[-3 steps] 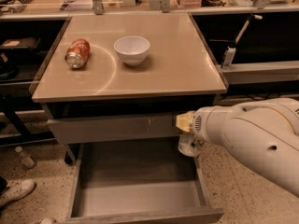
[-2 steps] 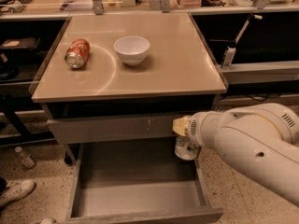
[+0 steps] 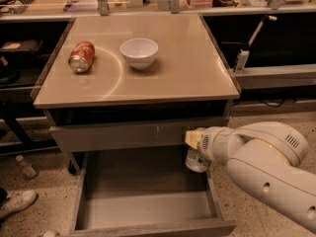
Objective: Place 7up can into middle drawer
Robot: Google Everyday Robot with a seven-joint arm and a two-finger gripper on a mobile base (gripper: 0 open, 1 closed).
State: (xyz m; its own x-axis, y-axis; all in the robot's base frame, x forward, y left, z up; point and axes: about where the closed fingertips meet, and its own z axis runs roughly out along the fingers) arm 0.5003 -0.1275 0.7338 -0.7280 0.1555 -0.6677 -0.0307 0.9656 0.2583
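The 7up can (image 3: 195,161), silvery with a little green print, hangs upright at the end of my arm, above the right rear part of the open middle drawer (image 3: 148,209). My gripper (image 3: 195,147) sits at the can's top, mostly hidden behind the white wrist. It is shut on the can. The drawer is a wide grey box pulled out under the cabinet, and its smooth floor holds nothing.
On the tan cabinet top (image 3: 197,78) stand a white bowl (image 3: 139,52) and an orange-red can (image 3: 81,56) lying on its side. A shut drawer front (image 3: 118,135) sits above the open drawer. A clear bottle (image 3: 25,167) and a shoe (image 3: 15,204) lie on the floor left.
My arm and the can have moved a little down, over the drawer's right side. The bowl and the orange-red can have not moved.
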